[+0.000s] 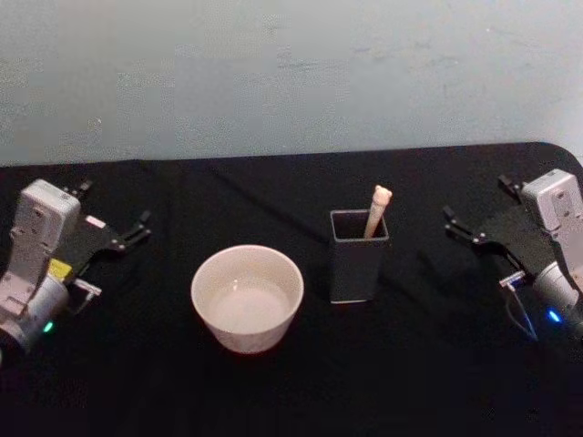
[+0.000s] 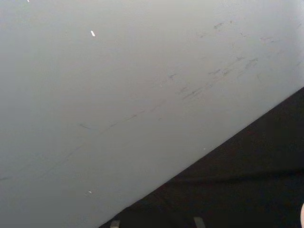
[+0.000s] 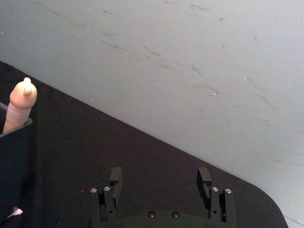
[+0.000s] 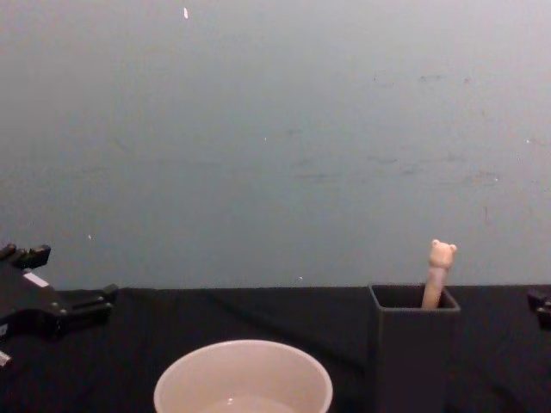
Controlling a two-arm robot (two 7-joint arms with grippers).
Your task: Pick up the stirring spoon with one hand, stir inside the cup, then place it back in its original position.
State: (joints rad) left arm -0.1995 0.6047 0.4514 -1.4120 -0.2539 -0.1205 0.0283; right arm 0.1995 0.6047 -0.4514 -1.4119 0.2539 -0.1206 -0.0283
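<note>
While both arms sit low on the black table [image 1: 428, 364], the left gripper [image 1: 114, 208] lies well to the left of the dark grey holder [image 1: 353, 269], beyond the cup [image 1: 246, 339], its fingers spread apart and gripping nothing; the right gripper [image 1: 476, 200] lies well to the holder's right, its fingers likewise parted and empty, angled in towards the holder; the right wrist view shows the two black fingers [image 3: 115, 176] wide apart above bare cloth. Standing upright in the square-sided holder, the stirring spoon [image 1: 376, 209] leans against its back right corner; the pale handle and small bear head rise above the rim, the bowl hidden inside. Just to the holder's left, apart from it, the wide cream-white cup stands upright; its inside is pale, and whether it holds liquid cannot be told.
</note>
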